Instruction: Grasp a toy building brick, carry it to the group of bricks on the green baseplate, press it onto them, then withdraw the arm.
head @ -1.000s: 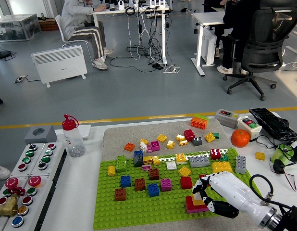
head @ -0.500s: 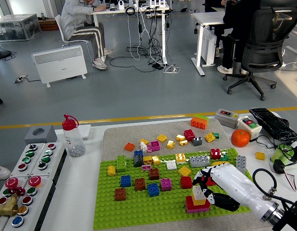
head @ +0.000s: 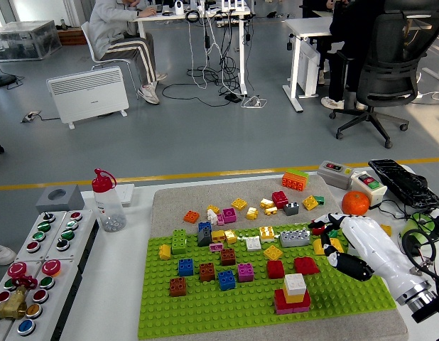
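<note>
One white toy brick [head: 295, 283] sits upright atop a small stack of yellow and red bricks [head: 291, 299] near the front right of the green studded baseplate [head: 205, 309], its long axis unclear. The robot's white right hand [head: 338, 245] hovers apart from it to the right, fingers loosely spread, holding nothing. On the table left of the baseplate, a clear plastic bottle with a red cap [head: 106, 201] holds small grey pieces.

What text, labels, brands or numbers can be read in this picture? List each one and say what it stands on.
No text is legible anywhere.
Bottle with red cap: no label visible.
Button panel at left: coloured buttons, any markings too small to read.
Grey switch box and white switch box: markings too small to read.
Bricks on the green baseplate: no print visible.
White heater on the floor: no legible brand.
</note>
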`<state>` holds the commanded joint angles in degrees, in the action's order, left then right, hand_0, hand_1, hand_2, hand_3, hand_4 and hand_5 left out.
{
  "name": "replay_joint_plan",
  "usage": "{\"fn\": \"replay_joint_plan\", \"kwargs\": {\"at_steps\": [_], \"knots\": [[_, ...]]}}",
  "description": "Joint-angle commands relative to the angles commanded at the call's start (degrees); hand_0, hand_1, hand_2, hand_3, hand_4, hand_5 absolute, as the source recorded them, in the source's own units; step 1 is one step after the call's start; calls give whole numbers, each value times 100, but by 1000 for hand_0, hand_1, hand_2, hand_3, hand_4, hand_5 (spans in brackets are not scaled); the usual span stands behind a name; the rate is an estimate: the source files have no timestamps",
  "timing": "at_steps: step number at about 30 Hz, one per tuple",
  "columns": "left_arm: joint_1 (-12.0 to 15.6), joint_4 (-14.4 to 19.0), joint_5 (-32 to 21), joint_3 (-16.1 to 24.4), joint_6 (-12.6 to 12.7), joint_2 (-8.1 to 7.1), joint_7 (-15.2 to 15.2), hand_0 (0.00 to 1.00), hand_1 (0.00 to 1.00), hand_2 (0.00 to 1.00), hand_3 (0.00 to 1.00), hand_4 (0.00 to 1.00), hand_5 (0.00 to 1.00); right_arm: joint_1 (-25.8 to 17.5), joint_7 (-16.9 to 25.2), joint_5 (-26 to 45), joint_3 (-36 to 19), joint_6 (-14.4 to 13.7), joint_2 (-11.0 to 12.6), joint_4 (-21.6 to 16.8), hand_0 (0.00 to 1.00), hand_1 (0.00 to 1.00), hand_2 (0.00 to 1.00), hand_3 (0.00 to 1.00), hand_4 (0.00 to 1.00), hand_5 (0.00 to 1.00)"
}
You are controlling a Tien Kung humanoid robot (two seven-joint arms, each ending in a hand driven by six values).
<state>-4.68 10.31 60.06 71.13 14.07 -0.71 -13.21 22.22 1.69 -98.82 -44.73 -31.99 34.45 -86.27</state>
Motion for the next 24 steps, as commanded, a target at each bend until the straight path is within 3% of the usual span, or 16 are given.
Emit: {"fn": "replay_joint_plan", "kwargs": {"at_steps": [1, 8, 14, 19, 24], "knots": [[4, 0, -1, -1, 0, 0, 1, 665, 612, 568, 429, 240, 998, -13, -22, 100, -60, -52, -25, 53, 743, 725, 794, 819, 508, 191], [8, 0, -18, -11, -2, -2, 10, 666, 612, 566, 429, 240, 998, -65, -53, 650, -332, -190, -108, 247, 764, 745, 799, 823, 514, 199], [-26, 0, -32, -22, -4, -8, 13, 665, 612, 566, 428, 239, 998, -133, 312, 1693, -611, -144, -209, 327, 772, 755, 802, 818, 503, 206], [-45, 0, -55, -35, -6, -5, 17, 666, 612, 566, 428, 240, 998, -239, 744, 2725, -974, 143, -316, 284, 772, 761, 802, 816, 496, 219], [-51, 0, -62, -41, -7, -2, 17, 666, 612, 566, 428, 240, 998, -281, 888, 3724, -1149, 382, -357, 317, 772, 761, 802, 816, 496, 219]]}}
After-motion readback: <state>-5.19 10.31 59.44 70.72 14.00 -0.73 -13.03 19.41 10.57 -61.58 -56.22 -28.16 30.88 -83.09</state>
